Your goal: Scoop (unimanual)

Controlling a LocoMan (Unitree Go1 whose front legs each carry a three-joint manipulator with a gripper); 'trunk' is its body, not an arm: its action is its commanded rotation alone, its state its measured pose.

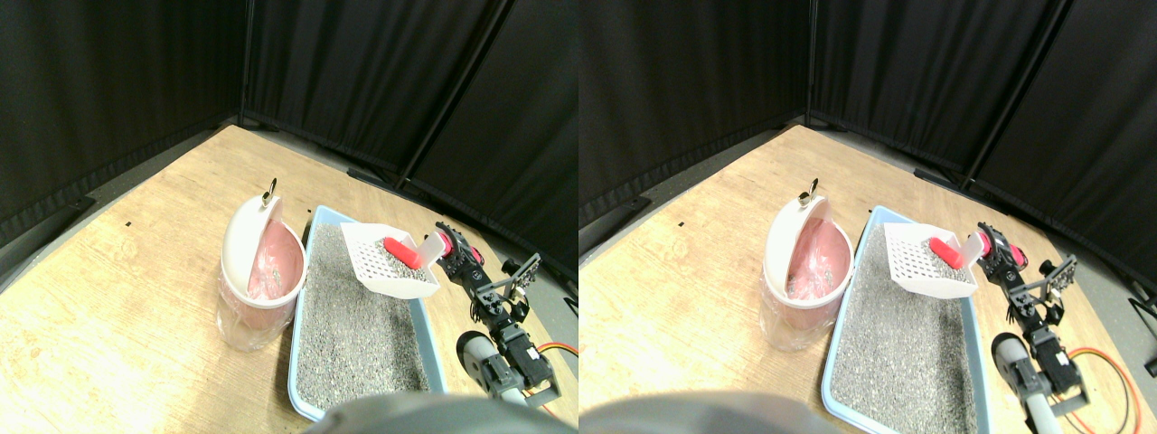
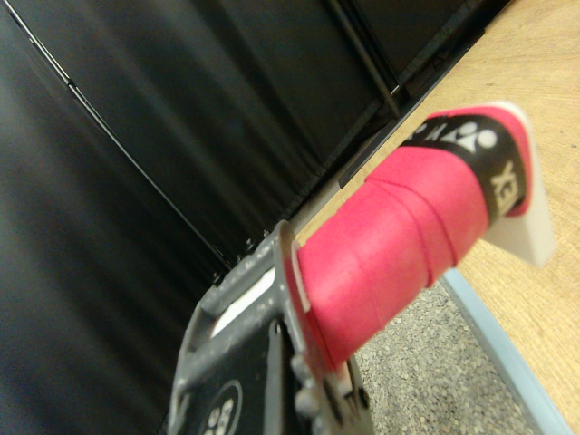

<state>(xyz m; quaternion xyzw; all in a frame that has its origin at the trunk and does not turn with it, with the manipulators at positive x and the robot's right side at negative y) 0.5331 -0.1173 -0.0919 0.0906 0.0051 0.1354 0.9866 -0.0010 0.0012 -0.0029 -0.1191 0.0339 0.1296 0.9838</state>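
A white slotted scoop (image 1: 390, 264) hangs level above the far right part of the light blue litter tray (image 1: 306, 271). Inside the scoop lie a red piece (image 1: 400, 252) and some grey grains. My right gripper (image 1: 455, 255) is shut on the scoop's pink-wrapped handle (image 1: 437, 246), reaching in from the tray's right side. In the wrist view the pink handle (image 2: 399, 236) sticks out past the dark jaw, with its white end (image 2: 526, 227) over the wooden floor. Grey litter (image 1: 352, 330) fills the tray. Left of the tray stands a clear bin (image 1: 258, 289) with a pink liner, its white lid (image 1: 240, 240) tipped open.
Everything rests on a wooden floor (image 1: 117, 298) closed off by black curtains (image 1: 362, 72) at the back and sides. A small metal clip (image 1: 268, 192) sits on top of the bin's lid. An orange cable (image 1: 562, 349) runs by my arm at the right.
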